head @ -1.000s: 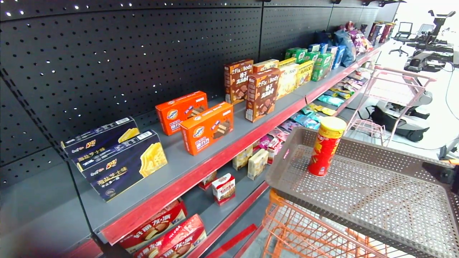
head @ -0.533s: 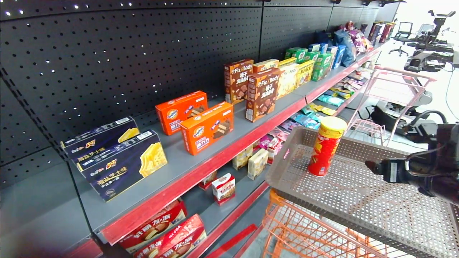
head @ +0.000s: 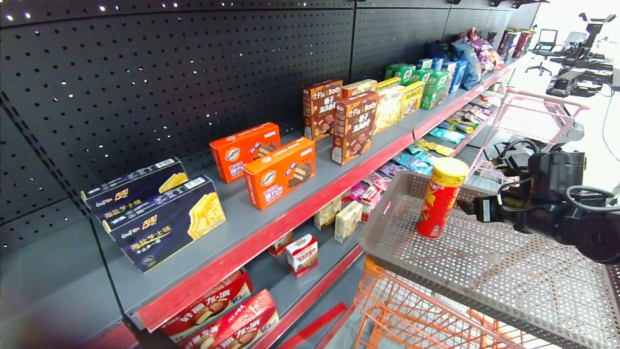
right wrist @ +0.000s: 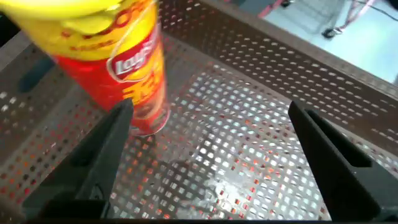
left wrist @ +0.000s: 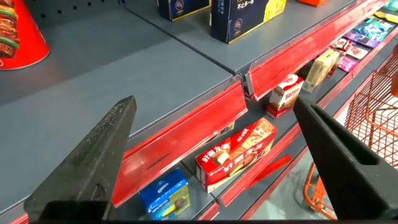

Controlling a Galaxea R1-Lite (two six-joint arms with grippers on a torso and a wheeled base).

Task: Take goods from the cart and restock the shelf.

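A red chip can with a yellow lid stands upright in the far left corner of the cart's brown perforated tray. My right gripper is just to the right of the can, at mid height, not touching it. In the right wrist view the can is close ahead and off to one side of the right gripper, which is open and holds nothing. My left gripper is open and empty above the red front edge of the grey shelf.
The grey shelf holds navy boxes, orange boxes and brown boxes, with bare space at its front. An orange wire basket hangs under the tray. A pink cart stands behind.
My right arm has come into the head view from the right edge and moved left across the tray, up close to the can. The can has not moved.
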